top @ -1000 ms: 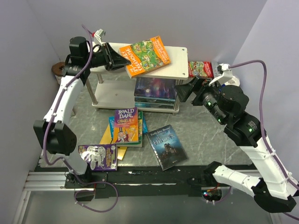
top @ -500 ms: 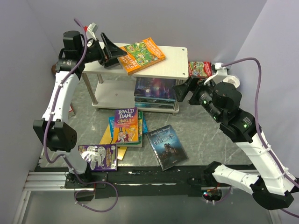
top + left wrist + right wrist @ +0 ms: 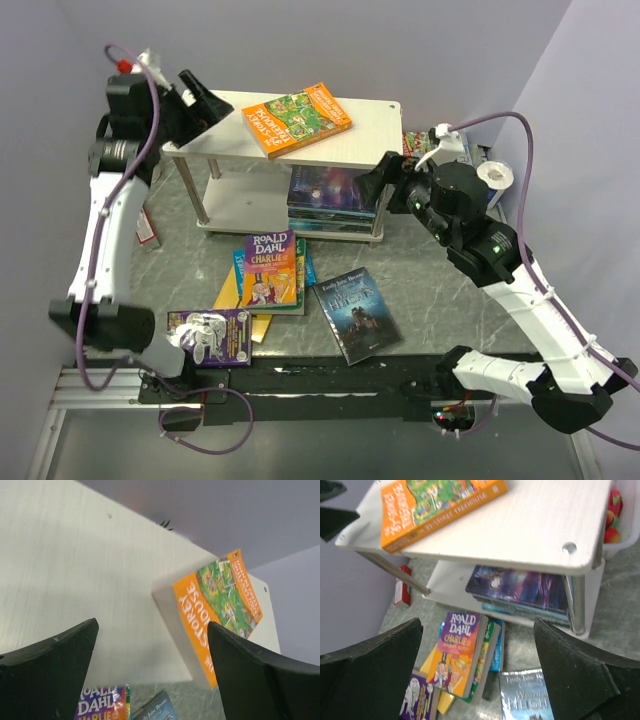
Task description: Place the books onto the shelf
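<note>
I see the left gripper up at the left end of the shelf, with its fingers wide apart and nothing between them. In the left wrist view the gripper looks along the pale top board toward the orange book, which is well apart from the fingers. The orange book lies flat on the top board, turned at an angle, and one of its corners hangs over the near edge. The right gripper is near the right front post of the shelf, above the surface; its fingers are also spread wide and they hold nothing. In the right wrist view the gripper looks down on the shelf, the orange book and a stack of books lying on the white lower board. The other books are on the surface in front of the shelf: the Roald Dahl book lies on top of a small pile, the castle book is just to its right, and the purple book is at the near left.
</note>
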### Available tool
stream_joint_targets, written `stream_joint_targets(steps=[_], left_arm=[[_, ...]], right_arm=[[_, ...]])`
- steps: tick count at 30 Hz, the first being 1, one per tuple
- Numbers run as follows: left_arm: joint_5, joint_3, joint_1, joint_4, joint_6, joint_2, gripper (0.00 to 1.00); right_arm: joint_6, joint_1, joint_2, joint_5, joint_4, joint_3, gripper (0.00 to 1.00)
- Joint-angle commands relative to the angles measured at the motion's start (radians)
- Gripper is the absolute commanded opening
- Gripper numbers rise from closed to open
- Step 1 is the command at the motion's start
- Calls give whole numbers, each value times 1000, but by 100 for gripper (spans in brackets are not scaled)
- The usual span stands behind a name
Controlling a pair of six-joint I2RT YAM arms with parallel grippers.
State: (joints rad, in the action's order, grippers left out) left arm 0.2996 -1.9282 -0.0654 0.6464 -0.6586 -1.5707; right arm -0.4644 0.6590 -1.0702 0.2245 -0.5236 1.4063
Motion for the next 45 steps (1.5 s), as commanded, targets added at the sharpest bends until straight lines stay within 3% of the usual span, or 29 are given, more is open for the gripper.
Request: stream_joint_targets(steps=[1,2,3,5,6,9,10,16,17,18,20,21,23,24,27,39,45], left_arm=[[-54,275,3,-271,-106,230,99],[-33,335,3,-337,-137,303,97],[-8,427,-1,-450,-165,329,84],[3,469,-20,-507,-202,368,68],[-20,465,-31,-501,-200,367,50],[-39,420,-65,-452,-185,339,39],[-42,411,-70,-441,-182,327,38],[-91,370,-86,-395,-174,272,38],[-76,368,-88,-392,-173,262,38],[-74,368,-89,-393,-170,255,40],[-64,383,-93,-416,-174,244,44],[-59,403,-93,-427,-177,245,55],[-51,417,-93,-447,-180,236,69],[-53,419,-93,-449,-182,235,77],[-37,431,-93,-479,-194,225,80],[16,368,-97,-461,-177,149,76],[33,354,-97,-468,-180,118,74]], right_arm=[[47,2,-20,41,228,37,99],[49,4,-33,64,249,43,100],[56,-1,-68,73,270,54,97],[69,-10,-117,108,278,123,88],[69,-13,-173,119,272,153,71],[50,-28,-279,154,237,261,27],[47,-41,-307,154,223,317,23],[-52,-127,-477,49,106,467,25],[-66,-165,-490,1,109,468,32],[-85,-180,-511,-34,117,468,52],[-92,-205,-530,-117,126,470,66],[-88,-214,-540,-128,135,467,76],[-79,-217,-548,-148,149,464,81],[-69,-220,-556,-154,157,464,81],[-59,-223,-580,-188,171,477,82],[-34,-225,-726,-297,93,631,78],[-60,-220,-653,-349,177,478,68]])
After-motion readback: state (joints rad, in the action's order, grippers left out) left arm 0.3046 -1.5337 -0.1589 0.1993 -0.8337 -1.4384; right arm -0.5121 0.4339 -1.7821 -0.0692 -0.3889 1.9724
